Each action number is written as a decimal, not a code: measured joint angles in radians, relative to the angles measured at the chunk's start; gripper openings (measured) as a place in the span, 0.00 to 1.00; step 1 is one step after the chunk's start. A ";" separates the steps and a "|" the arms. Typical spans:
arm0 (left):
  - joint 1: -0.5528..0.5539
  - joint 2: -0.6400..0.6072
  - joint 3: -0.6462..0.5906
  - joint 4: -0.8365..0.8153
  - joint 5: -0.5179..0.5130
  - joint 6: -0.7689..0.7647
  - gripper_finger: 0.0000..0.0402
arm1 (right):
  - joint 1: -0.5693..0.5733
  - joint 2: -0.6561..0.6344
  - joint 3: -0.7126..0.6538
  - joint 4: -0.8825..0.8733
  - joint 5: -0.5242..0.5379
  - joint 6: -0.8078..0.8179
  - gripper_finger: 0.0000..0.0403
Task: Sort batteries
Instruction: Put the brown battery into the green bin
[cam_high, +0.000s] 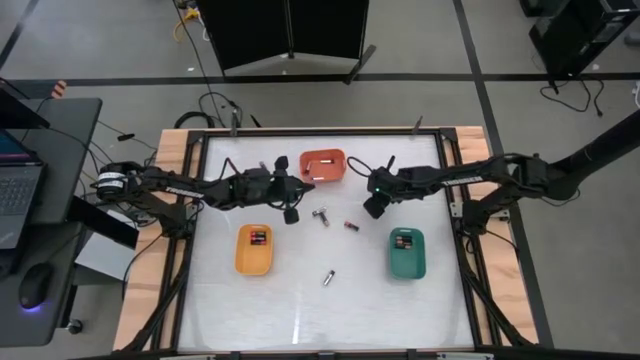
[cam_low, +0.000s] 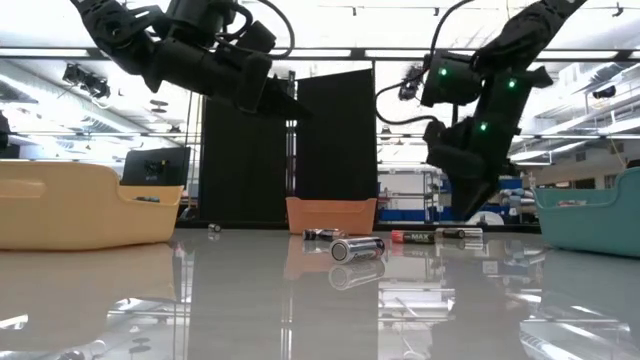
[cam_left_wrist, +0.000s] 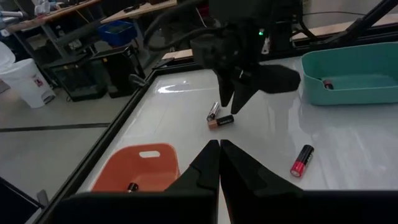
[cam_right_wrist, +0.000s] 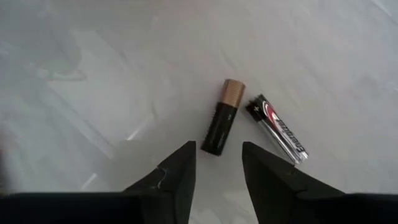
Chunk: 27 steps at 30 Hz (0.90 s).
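My right gripper (cam_right_wrist: 214, 163) hangs open, pointing steeply down, just above two loose batteries lying side by side on the white table: a black one with a copper end (cam_right_wrist: 222, 121) and a silvery one with a red band (cam_right_wrist: 280, 127). It touches neither. My left gripper (cam_left_wrist: 219, 146) is shut with nothing in it, held level above the table beside the orange tray (cam_high: 322, 158). More batteries lie loose on the table: a red and black one (cam_left_wrist: 301, 160), two near the left fingertips (cam_high: 320, 215) and one toward the near edge (cam_high: 328, 278).
The orange tray stands at the far middle with batteries in it. The yellow tray (cam_high: 240, 262) at the near left and the green tray (cam_high: 406, 268) at the near right also hold batteries. The two grippers (cam_high: 291, 212) (cam_high: 372, 207) face each other mid-table.
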 joint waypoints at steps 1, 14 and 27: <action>0.000 0.000 0.000 -0.002 0.000 0.000 0.05 | -0.004 0.003 0.000 0.000 -0.002 0.000 0.36; -0.005 0.000 0.000 -0.015 -0.001 -0.011 0.05 | -0.028 0.116 0.001 0.069 -0.003 -0.029 0.33; -0.006 0.001 0.000 -0.031 -0.001 -0.019 0.05 | 0.037 0.120 -0.001 0.090 0.028 -0.195 0.14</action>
